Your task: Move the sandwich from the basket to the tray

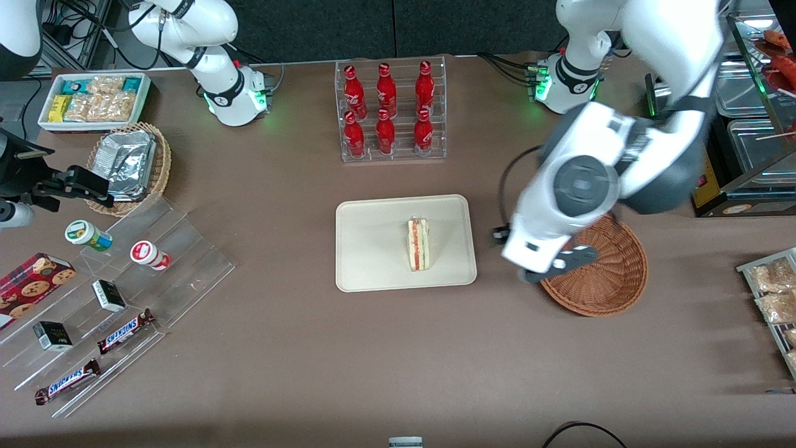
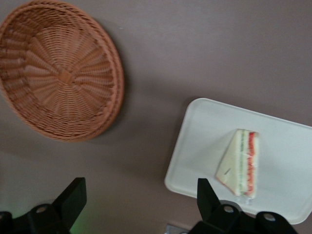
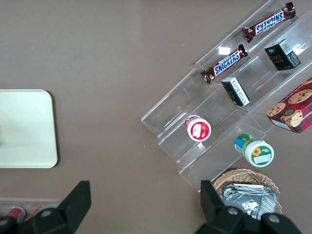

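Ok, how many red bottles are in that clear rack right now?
6, in two rows of three in the clear rack, farther from the camera than the tray. None looks hidden. The gripper hovers open beside the basket.

The round reddish-brown woven wicker basket (image 1: 606, 280) looked rough and ribbed. The flat cream rectangular tray (image 1: 373, 249) showed a smooth matt finish. The triangular white-bread sandwich (image 1: 418, 244) looked soft and porous. The brown tabletop (image 1: 298, 348) was dull, matt. Above the basket's rim, the left arm's black hand (image 1: 547, 272) looked like hard matt plastic.
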